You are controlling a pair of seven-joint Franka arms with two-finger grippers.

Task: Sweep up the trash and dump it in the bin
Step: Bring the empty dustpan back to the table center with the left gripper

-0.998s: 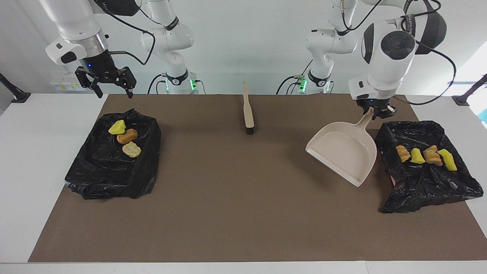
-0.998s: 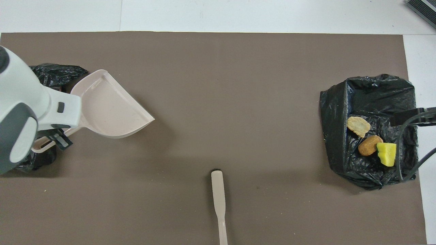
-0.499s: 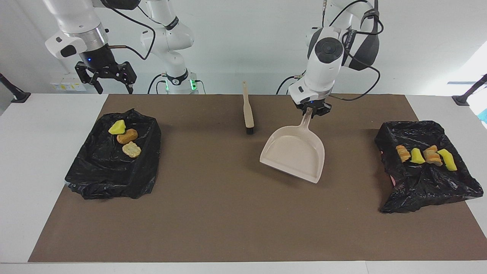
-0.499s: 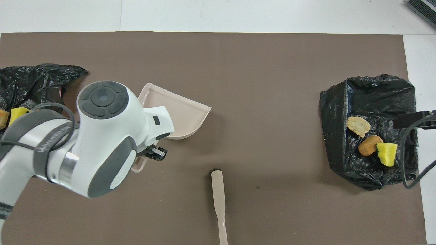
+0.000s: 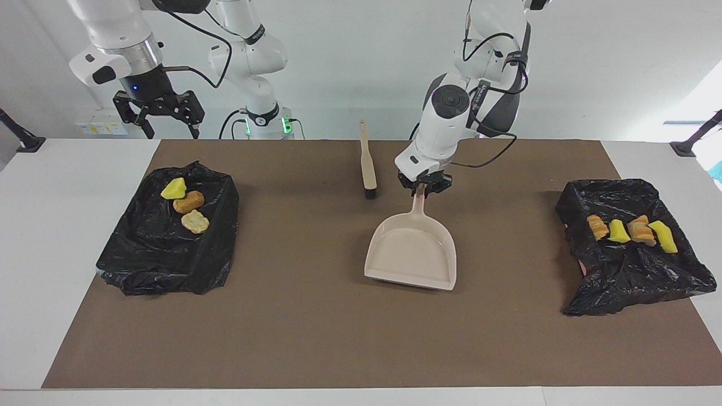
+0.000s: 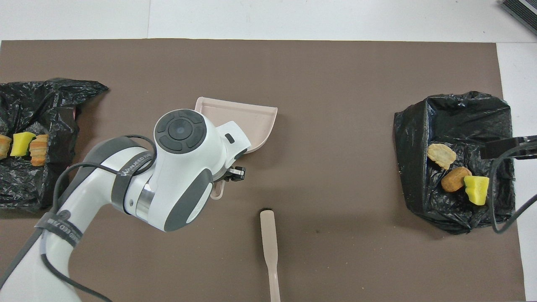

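Since a second ago we see left gripper carry clamped dustpan from bin to mid-mat; dumping done, next lower and release.

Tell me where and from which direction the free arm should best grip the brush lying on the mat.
Probably the brush is best taken by its pale flat handle, from straight above. It lies flat on the mat with the handle pointing toward the robots and the dark bristle end away from them. The right gripper hangs open over the table edge near one bin; the left gripper holds the dustpan.
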